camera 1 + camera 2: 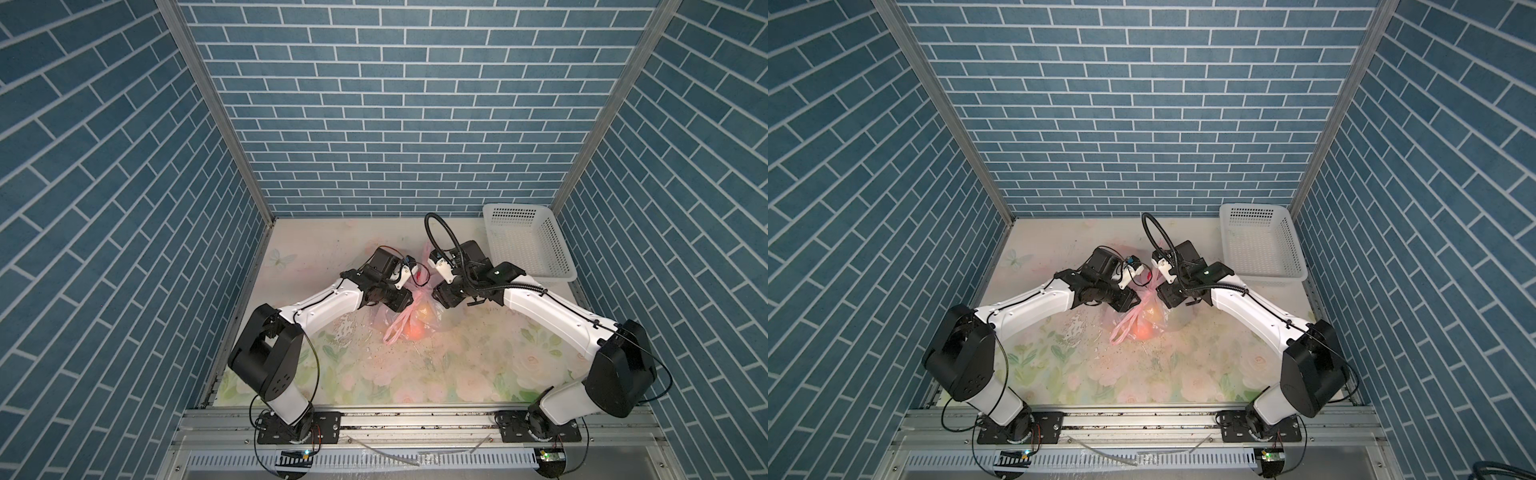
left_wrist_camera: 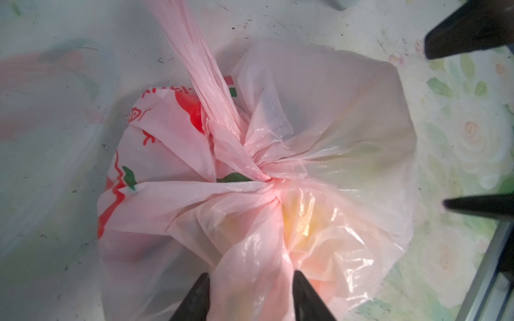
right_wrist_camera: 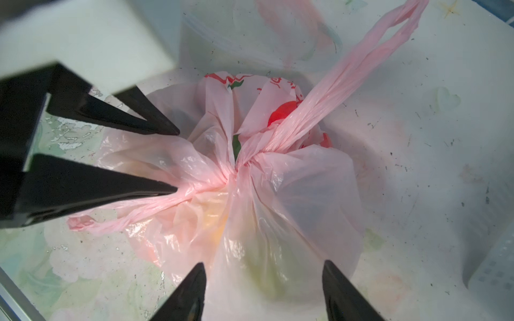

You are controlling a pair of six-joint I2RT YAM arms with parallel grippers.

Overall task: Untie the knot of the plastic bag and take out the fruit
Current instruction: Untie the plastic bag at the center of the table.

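Observation:
The plastic bag [image 1: 409, 316] [image 1: 1144, 316] sits mid-table, pale pink with red prints, tied shut at the knot [image 2: 269, 180] [image 3: 236, 169]. Fruit [image 1: 415, 330] glows orange and yellow [image 2: 297, 216] through the film. One handle loop [image 3: 361, 69] stretches away from the knot; another loop [image 1: 395, 328] trails toward the front. My left gripper [image 2: 250, 278] is closing on a thick fold of film running down from the knot, and the fold fills the gap between its fingers. Opposite it, my right gripper [image 3: 265, 275] stands open, its fingers wide on either side of the bag's bulge.
A white perforated basket [image 1: 528, 245] [image 1: 1258, 245] stands at the back right against the brick wall. Both arms lean in over the bag from the front rail. The floral tabletop [image 1: 374, 374] is scuffed and speckled around the bag.

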